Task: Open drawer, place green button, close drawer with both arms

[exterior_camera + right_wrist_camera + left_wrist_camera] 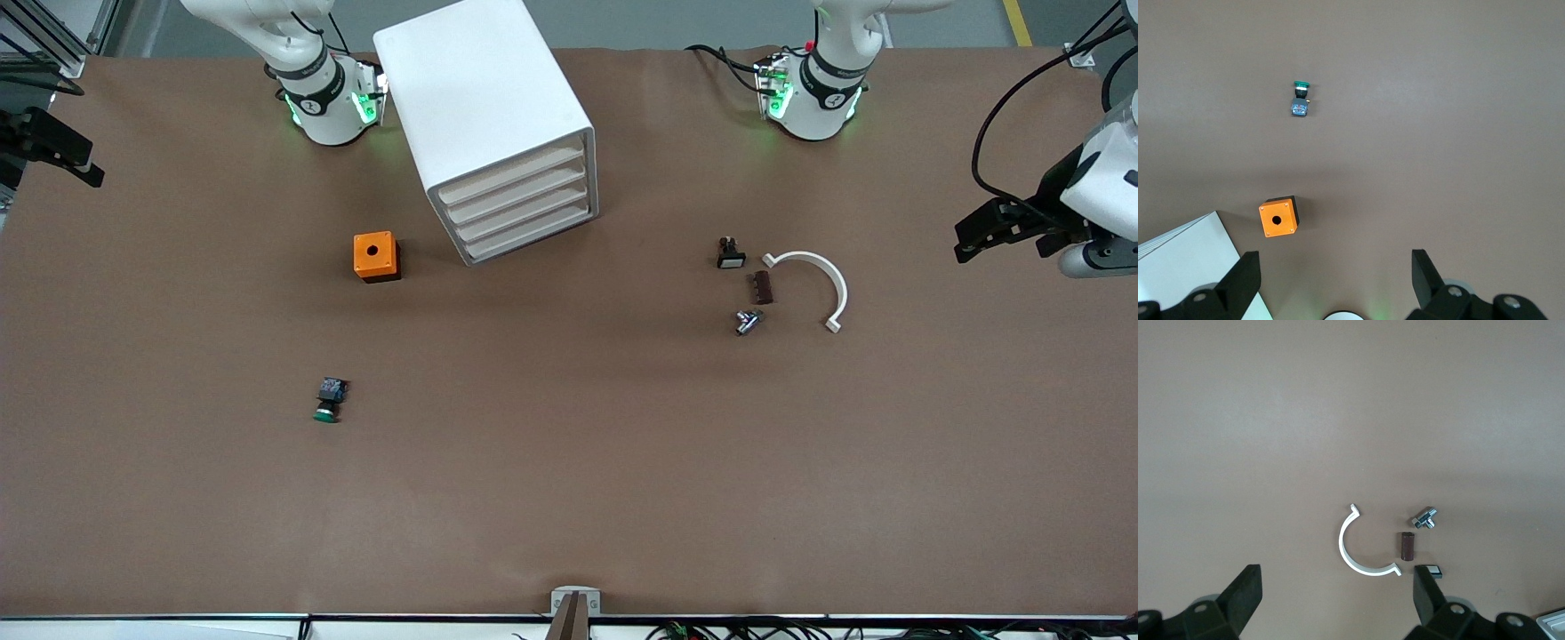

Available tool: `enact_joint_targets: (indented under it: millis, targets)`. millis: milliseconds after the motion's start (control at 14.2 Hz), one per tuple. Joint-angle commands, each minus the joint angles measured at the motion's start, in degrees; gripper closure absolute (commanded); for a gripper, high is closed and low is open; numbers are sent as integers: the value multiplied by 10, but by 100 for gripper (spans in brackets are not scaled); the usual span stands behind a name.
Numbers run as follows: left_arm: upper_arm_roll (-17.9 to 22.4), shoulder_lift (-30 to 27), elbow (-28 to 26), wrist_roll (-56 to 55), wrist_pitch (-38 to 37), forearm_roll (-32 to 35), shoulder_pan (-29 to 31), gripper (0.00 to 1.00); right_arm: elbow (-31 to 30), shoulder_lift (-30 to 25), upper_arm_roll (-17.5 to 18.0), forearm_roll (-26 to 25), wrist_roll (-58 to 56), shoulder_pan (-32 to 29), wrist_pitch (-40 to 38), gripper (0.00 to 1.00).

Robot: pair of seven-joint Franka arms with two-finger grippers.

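The white cabinet (pixel 484 107) stands between the two arm bases with all four drawers shut. The lowest drawer (pixel 530 236) shows only its slat front. The button (pixel 330 400), green cap on a dark body, lies on its side on the brown table, nearer to the front camera than the orange box, toward the right arm's end. The right wrist view also shows the button (pixel 1299 100). My left gripper (pixel 978 236) hangs open and empty over the table's edge at the left arm's end. My right gripper (pixel 76 160) hangs open and empty over the edge at the right arm's end.
An orange box (pixel 377 256) with a hole sits beside the cabinet. Toward the left arm's end lie a small black part with a white face (pixel 731 255), a brown piece (pixel 762 287), a metal fitting (pixel 748 321) and a white C-shaped clamp (pixel 841 289).
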Motion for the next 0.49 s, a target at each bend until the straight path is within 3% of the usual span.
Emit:
enact_joint_targets:
  millis: [0,423]
  targets:
    - [4,3,9,16,-13,-5,-1,0,-1,-8,2,-12,4,1,-3,0]
    - [4,4,8,10,-30,-16,22,0,-1,-8,2,-12,4,0,-3,0]
